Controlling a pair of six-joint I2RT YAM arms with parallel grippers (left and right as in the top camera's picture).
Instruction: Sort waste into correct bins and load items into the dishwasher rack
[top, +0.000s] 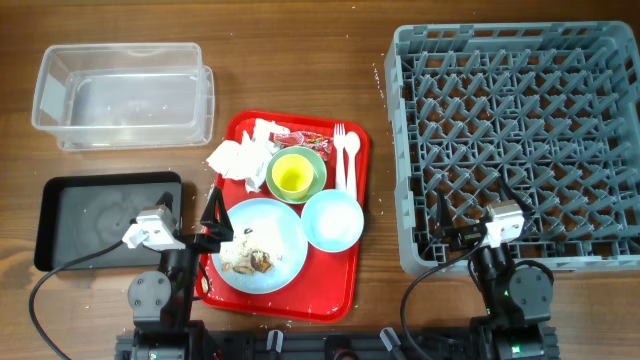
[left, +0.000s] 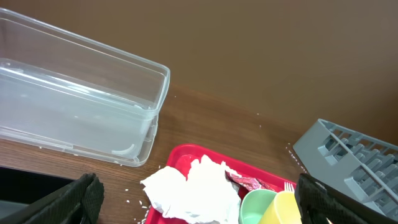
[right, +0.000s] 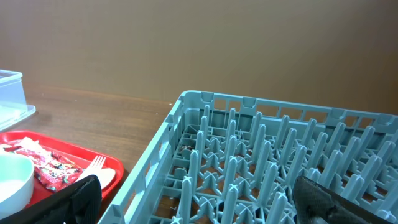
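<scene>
Left end effector (left: 199, 208): fingers spread wide at the edges of my wrist feed, nothing between them. On the overhead I see it at the left rim of the red serving tray (top: 345, 280).
Right end effector (right: 199, 208): I read it as just as wide open and empty. It sits off the tray's right side, over the rack corner closest to the tray.
Light blue plate (top: 280, 225): on the tray, in the half towards the arms, just beside the left end effector.
Food scraps (top: 250, 262): brown bits with white crumbs, lying on the plate.
Smaller light blue bowl (top: 332, 220): on the tray, touching the plate's right edge.
Pale green bowl (top: 316, 160): mid-tray, with the yellow cup (top: 291, 177) standing inside it.
Fork (top: 340, 150) and spoon (top: 352, 160): white, side by side along the tray's right edge.
Napkins (top: 240, 155): crumpled white heap at the tray's far left corner, spilling over the rim.
Red wrapper (top: 305, 138): at the tray's far edge, between the napkins and the fork.
Clear tub (top: 120, 100): on the desk (top: 300, 60), beyond and left of the tray.
Black tray (top: 90, 220): left of the red tray, near it.
Dishwasher rack (top: 520, 140): right of the tray, apart from it; I see no items on its pegs.
</scene>
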